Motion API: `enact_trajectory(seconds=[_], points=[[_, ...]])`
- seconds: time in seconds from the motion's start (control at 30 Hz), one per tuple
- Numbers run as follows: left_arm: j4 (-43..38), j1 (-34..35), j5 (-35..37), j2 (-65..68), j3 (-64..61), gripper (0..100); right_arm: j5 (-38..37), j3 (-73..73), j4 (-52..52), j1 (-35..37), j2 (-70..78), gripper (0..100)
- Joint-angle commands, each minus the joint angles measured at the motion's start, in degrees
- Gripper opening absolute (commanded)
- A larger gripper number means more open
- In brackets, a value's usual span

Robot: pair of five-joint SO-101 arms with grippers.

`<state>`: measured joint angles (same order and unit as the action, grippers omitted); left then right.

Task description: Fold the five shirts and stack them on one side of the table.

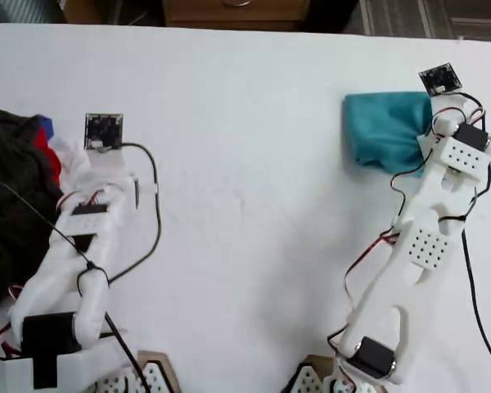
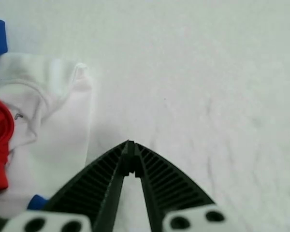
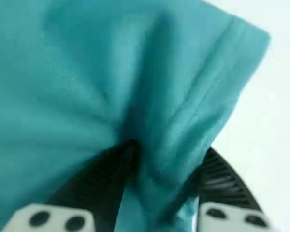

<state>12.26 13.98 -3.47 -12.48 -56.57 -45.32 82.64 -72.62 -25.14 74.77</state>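
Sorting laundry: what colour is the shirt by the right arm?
Teal fabric shirt; best in right wrist view.

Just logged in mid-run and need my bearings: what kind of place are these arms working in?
Probably an indoor robotics test bench: a white table carrying the left arm and right arm, a heap of shirts and a teal shirt, wooden furniture behind.

I'm counting 1 teal shirt (image 1: 385, 131), apart from the rest. I'm also seeing 4 more colours bunched together: dark cloth (image 1: 8, 229), red cloth (image 1: 51, 157), blue cloth (image 1: 46, 127), white cloth (image 2: 58, 125); can't tell if that's 4 separate shirts. I'm working w/ 2 grippers, left gripper (image 2: 130, 147) & right gripper (image 3: 169, 159), over 1 table (image 1: 254, 123).
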Motion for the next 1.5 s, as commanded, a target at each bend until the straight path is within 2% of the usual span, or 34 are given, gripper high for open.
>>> enact_trajectory(seconds=[0.0,0.2,0.37,0.57,0.87,1.0,1.17,1.3,1.47], points=[[-1.05,-0.62,0.18,-2.20,0.31,3,0.00,5.63,-3.91,-0.48,-5.32,21.4],[-1.05,-0.62,0.18,-2.20,0.31,3,0.18,12.84,-7.96,-2.33,-8.75,16.0],[-1.05,-0.62,0.18,-2.20,0.31,3,8.35,12.92,-11.65,-3.30,-11.82,16.2],[-0.70,-0.62,0.18,-2.20,0.13,3,12.31,12.84,-28.70,-1.45,-19.03,16.3],[-0.79,-0.62,0.18,-2.20,-0.57,3,12.48,10.81,-29.05,-1.89,-33.98,16.3],[-0.88,-0.62,0.18,-2.20,-0.66,3,12.48,-3.34,-29.05,-3.12,-47.25,16.3],[-0.97,-0.70,0.18,-2.20,-0.66,3,12.57,-32.62,-28.97,-1.80,-67.38,16.3],[-0.97,-0.70,0.18,-2.20,-0.66,3,12.57,-54.15,-28.79,2.86,-82.95,16.3],[-0.97,-0.70,0.18,-2.20,-0.66,3,14.59,-74.99,-27.47,14.81,-98.59,16.3]])
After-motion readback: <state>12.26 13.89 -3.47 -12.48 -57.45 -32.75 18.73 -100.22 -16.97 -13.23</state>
